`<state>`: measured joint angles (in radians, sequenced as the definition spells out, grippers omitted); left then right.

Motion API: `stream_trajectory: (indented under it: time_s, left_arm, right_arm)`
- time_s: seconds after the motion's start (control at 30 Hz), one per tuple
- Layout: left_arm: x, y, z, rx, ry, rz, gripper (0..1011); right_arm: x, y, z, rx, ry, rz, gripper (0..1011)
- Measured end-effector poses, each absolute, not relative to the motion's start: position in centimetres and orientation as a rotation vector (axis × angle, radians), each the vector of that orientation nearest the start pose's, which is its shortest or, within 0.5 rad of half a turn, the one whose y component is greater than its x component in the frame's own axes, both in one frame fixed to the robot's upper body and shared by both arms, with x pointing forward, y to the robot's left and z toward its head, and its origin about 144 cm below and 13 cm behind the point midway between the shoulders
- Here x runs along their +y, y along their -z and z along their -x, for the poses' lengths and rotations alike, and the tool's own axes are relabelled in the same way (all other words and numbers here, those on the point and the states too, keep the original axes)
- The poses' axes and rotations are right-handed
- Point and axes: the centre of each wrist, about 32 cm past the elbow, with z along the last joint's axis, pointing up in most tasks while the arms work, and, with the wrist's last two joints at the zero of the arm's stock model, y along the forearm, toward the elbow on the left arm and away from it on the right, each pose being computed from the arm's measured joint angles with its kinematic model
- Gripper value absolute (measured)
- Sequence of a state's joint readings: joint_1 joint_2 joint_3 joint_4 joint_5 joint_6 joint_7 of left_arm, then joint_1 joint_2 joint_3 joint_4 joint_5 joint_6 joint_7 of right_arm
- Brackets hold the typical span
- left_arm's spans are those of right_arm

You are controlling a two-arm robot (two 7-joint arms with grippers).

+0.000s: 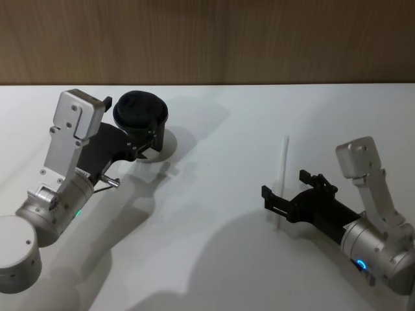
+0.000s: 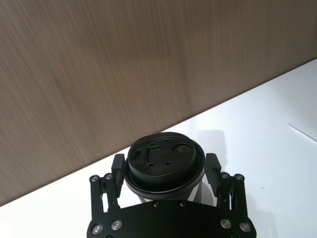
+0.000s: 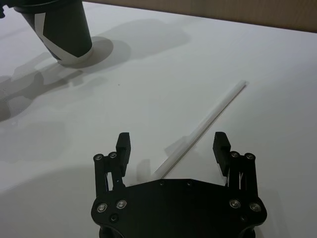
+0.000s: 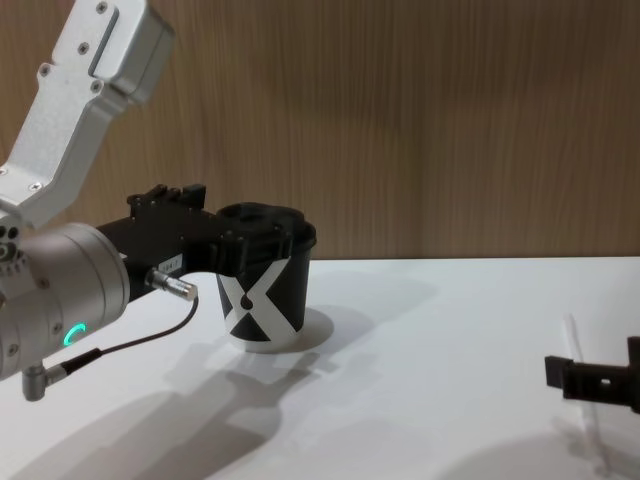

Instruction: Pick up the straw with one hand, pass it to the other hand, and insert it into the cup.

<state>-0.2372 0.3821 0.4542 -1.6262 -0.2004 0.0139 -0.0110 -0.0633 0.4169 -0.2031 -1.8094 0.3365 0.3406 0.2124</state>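
White surface (image 1: 214, 220), wood-grain wall (image 1: 259, 39) behind it, and both arms are out over the work. On the robot's left, the left gripper (image 1: 145, 144), on the silver wrist with the green glow, reaches toward the far side and has the cup (image 1: 139, 111) between its jaws. The left wrist view shows a finger to each side just under the black domed lid (image 2: 165, 158), but the jaws are wide open, so that is not a grasp. The cup stands upright on the surface, its white X facing the robot in the chest view.

Over on the right, the straw (image 3: 213, 111) lies flat on the surface, well apart from the cup, its far end pointing toward the wall. The right gripper (image 3: 172, 144) sits low over the near part of the straw. Its jaws are spread wide, one finger on either side, and neither touches the straw. The straw runs in between the fingers and passes under the gripper's black body. From the chest camera, the right gripper's fingertips show at the lower right edge, with the pale straw beside them.
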Motion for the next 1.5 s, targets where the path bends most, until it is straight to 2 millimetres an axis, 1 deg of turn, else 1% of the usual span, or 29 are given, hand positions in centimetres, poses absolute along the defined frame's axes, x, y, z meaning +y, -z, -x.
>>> stream_trajectory:
  time_s: [0.43,1.17,1.37,1.4,1.47,1.5]
  left_arm:
    - [19.84,-120.44,-49.20,-0.268,-1.124,-0.061,1003]
    - [19.84,-120.44,-49.20,-0.268,-1.124,-0.061,1003]
    - [19.84,-120.44,-49.20,-0.268,-1.124,-0.061,1003]
    - [19.84,-120.44,-49.20,-0.268,-1.124,-0.061,1003]
    - [19.84,-120.44,-49.20,-0.268,-1.124,-0.061,1003]
    - [19.84,-120.44,-49.20,-0.268,-1.124,-0.061,1003]
  right_arm:
    - [-25.54,-118.58,-43.00,0.161,1.077,0.278,1001]
    - [-25.27,-118.09,-43.48,0.170,1.112,0.332,996]
    - [-25.22,-118.05,-43.51,0.167,1.113,0.339,868]
    - [-25.20,-118.05,-43.51,0.166,1.111,0.340,819]
    - [-25.19,-118.03,-43.50,0.166,1.109,0.342,785]
    - [-25.18,-118.02,-43.47,0.165,1.107,0.343,731]
